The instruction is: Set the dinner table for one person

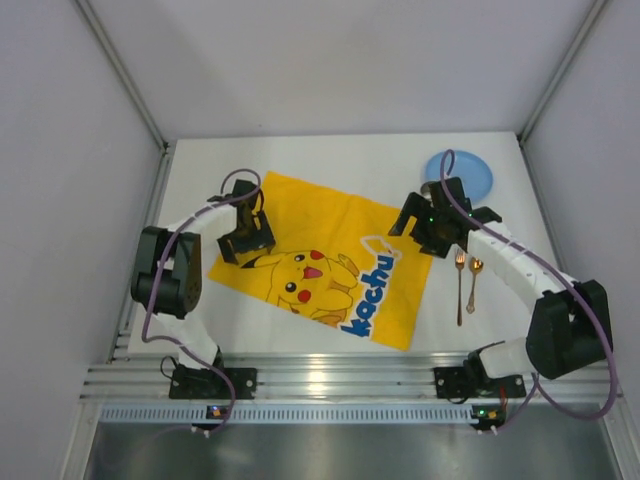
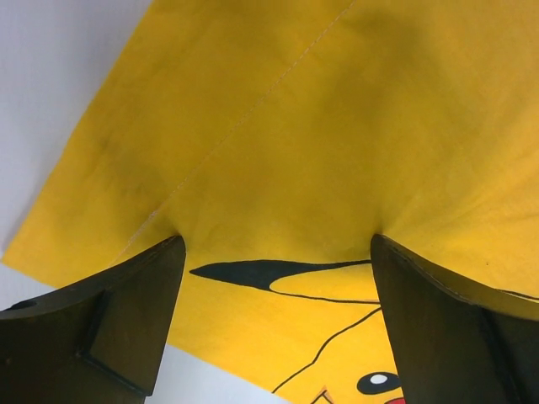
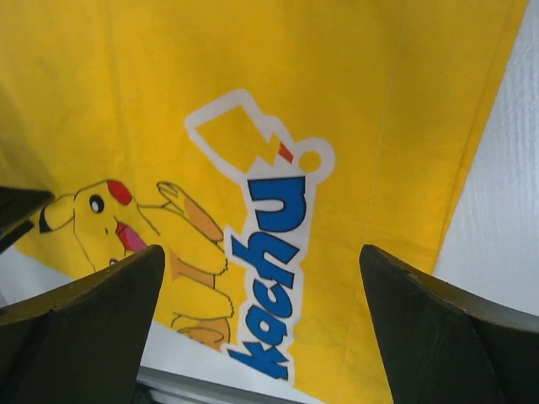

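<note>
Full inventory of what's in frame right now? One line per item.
table: 1, white, fills the enclosure floor
cloth: 1, yellow with Pikachu print, flat at table centre, set at an angle
plate: 1, blue, far right corner, partly behind the right arm's cable
fork: 1, copper-gold, right of the cloth
spoon: 1, copper-gold, just right of the fork
rail: 1, silver aluminium, near edge
walls: grey, left, far and right sides
left arm: 1, white and black, near left
right arm: 1, white and black, near right
left end effector: 1, black, open, at the cloth's far-left part
right end effector: 1, black, open, over the cloth's right side
</note>
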Available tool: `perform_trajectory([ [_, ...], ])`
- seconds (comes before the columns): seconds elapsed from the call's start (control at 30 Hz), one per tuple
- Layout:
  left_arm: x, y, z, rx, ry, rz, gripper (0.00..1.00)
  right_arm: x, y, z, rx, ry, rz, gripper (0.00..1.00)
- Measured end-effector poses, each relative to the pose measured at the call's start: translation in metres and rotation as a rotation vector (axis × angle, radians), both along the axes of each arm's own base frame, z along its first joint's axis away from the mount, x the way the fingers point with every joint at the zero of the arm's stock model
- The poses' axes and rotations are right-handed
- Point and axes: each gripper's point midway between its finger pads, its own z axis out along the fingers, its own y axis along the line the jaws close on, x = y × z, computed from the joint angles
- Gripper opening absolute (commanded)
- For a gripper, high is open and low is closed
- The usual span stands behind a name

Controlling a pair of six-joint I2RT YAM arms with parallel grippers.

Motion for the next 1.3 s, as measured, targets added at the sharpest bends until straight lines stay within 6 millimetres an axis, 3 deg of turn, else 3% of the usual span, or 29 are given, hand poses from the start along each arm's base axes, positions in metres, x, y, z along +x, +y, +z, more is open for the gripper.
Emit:
perform_trajectory([
  [0.27, -0.088, 0.01, 0.009, -0.016, 0.08, 0.035, 0.97, 0.02, -0.017, -0.025, -0.128, 0.059, -0.008, 1.0],
  [0.43, -0.101, -0.008, 0.029, -0.073, 0.046, 0.015, 0.97, 0.032, -0.028, -0.036, -0.182, 0.107, -0.001, 1.0],
  [0.57, -0.116, -0.032, 0.033, -0.118, 0.066, -0.038, 0.98, 0.057, -0.033, -0.006, -0.197, 0.031, 0.005, 1.0],
  [0.73, -0.136, -0.051, 0.032, -0.123, 0.118, -0.099, 0.98, 0.101, -0.035, 0.063, -0.202, -0.161, 0.011, 1.0],
  [0.8, -0.137, -0.051, 0.032, -0.117, 0.116, -0.101, 0.98, 0.111, -0.045, 0.084, -0.216, -0.203, -0.016, 1.0],
  [0.9, -0.131, -0.052, 0.038, -0.115, 0.102, -0.097, 0.98, 0.123, -0.073, 0.097, -0.244, -0.192, -0.089, 1.0],
  [1.0, -0.114, -0.059, 0.052, -0.129, 0.057, -0.099, 0.98, 0.134, -0.107, 0.077, -0.272, -0.115, -0.162, 1.0],
  [1.1, -0.1, -0.062, 0.065, -0.132, 0.01, -0.098, 0.98, 0.128, -0.131, 0.033, -0.297, 0.035, -0.191, 0.97],
  [1.2, -0.095, -0.062, 0.071, -0.127, -0.011, -0.096, 0.98, 0.12, -0.134, -0.003, -0.311, 0.155, -0.177, 0.92],
  [1.3, -0.097, -0.058, 0.071, -0.108, -0.003, -0.091, 0.98, 0.116, -0.129, -0.018, -0.303, 0.204, -0.156, 0.87],
])
